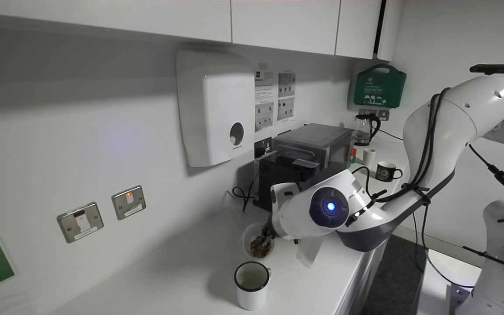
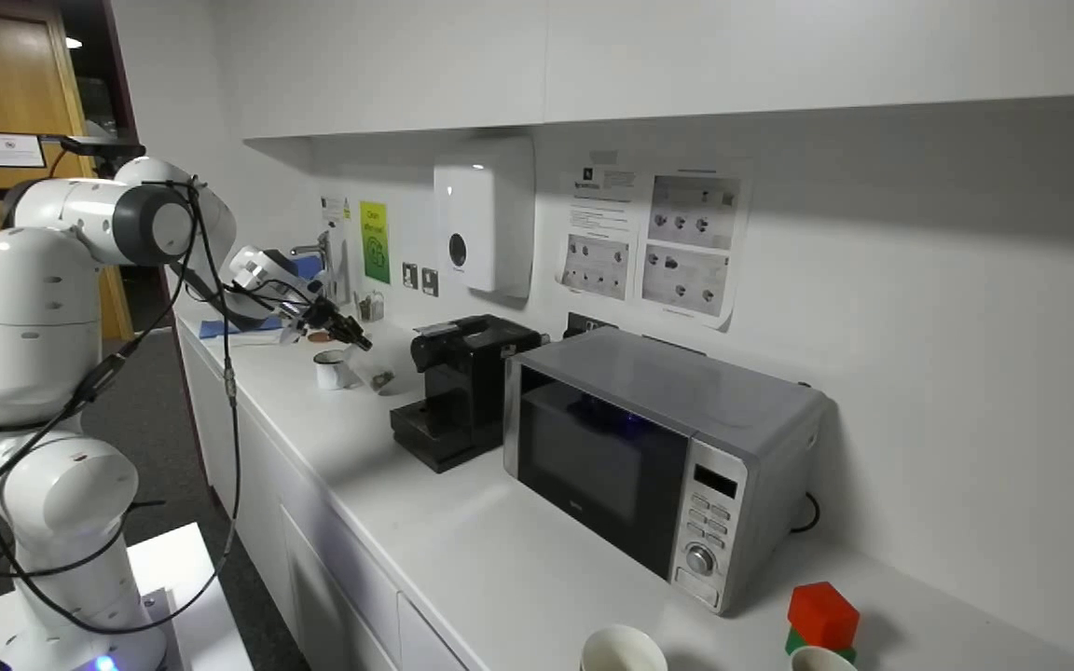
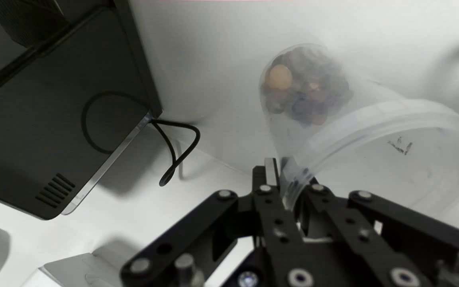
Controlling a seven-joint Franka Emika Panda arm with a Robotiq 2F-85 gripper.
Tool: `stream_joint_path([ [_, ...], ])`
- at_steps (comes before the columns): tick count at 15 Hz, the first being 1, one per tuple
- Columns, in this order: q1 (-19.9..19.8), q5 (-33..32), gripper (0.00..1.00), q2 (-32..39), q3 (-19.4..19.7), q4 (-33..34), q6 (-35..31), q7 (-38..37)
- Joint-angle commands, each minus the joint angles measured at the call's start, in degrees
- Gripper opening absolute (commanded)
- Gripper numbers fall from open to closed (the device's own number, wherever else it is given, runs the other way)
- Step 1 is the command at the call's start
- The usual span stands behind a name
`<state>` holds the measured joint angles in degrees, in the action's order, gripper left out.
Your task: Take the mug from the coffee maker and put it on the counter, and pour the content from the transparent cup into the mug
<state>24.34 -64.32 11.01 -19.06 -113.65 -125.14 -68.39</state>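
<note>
The white mug [image 1: 251, 299] with a dark rim stands upright on the white counter [image 1: 169, 286]; it also shows in an exterior view [image 2: 328, 375]. My gripper [image 3: 283, 175] is shut on the wall of the transparent cup [image 3: 377, 105] at its rim. The cup is tilted, its mouth towards the mug, in both exterior views [image 1: 246, 239] [image 2: 362, 365]. Small brownish and coloured pieces lie in its bottom. I cannot tell whether cup and mug touch. The black coffee maker [image 2: 462, 391] stands beside them, partly behind my arm in an exterior view [image 1: 274, 175].
A grey microwave [image 2: 667, 391] stands beyond the coffee maker. A white wall dispenser [image 1: 219, 109] hangs above the counter. A kettle [image 1: 362, 131], a dark mug [image 1: 384, 171], a white cup [image 1: 368, 156] and a red block [image 2: 822, 615] stand farther along. Wall cabinets [image 1: 285, 24] overhang.
</note>
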Motion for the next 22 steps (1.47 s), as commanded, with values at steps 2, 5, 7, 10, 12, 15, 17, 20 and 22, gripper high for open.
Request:
stream_joint_path([
  [2, 1.85, -1.41, 0.02, -2.37, -0.77, 1.25, 5.29, -3.25],
  [5, 3.99, -5.03, 0.02, -2.36, -1.55, 2.12, 10.68, -8.26],
  [7, 5.51, -8.82, 0.02, -1.81, -2.32, 2.42, 15.52, -11.9],
  [10, 6.89, -11.71, 0.02, -0.6, -3.8, 2.69, 21.43, -13.9],
  [12, 7.33, -12.26, 0.02, 0.02, -4.47, 2.77, 23.59, -13.84],
  [15, 7.71, -13.33, 0.02, 0.8, -4.64, 2.73, 25.36, -13.93],
  [17, 7.8, -14.23, 0.02, 1.55, -4.6, 2.93, 25.95, -13.64],
  [20, 8.2, -16.06, 0.02, 3.19, -4.57, 3.43, 27.72, -13.3],
  [22, 8.63, -17.5, 0.02, 4.5, -4.57, 3.91, 29.1, -12.9],
])
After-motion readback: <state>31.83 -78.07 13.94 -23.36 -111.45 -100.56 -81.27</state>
